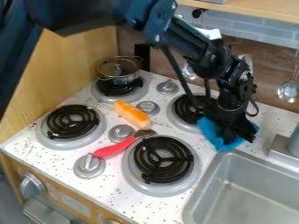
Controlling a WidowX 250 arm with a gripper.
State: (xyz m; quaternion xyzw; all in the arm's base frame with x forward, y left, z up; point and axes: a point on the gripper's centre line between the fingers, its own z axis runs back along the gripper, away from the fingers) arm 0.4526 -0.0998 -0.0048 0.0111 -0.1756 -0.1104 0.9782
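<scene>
The gripper (238, 134) points down over a blue cloth (217, 139), which lies bunched on the counter between the back right burner and the sink. The gripper covers part of the cloth, and blue shows on both sides of it. Whether it grips the cloth I cannot tell.
A lidded metal pot (118, 75) stands on the back left burner. An orange sausage-like toy (132, 114) and a red-handled utensil (114, 149) lie among the knobs, left of the front right burner (163, 159). The sink (251, 190) is at the lower right, its faucet base (281, 150) behind.
</scene>
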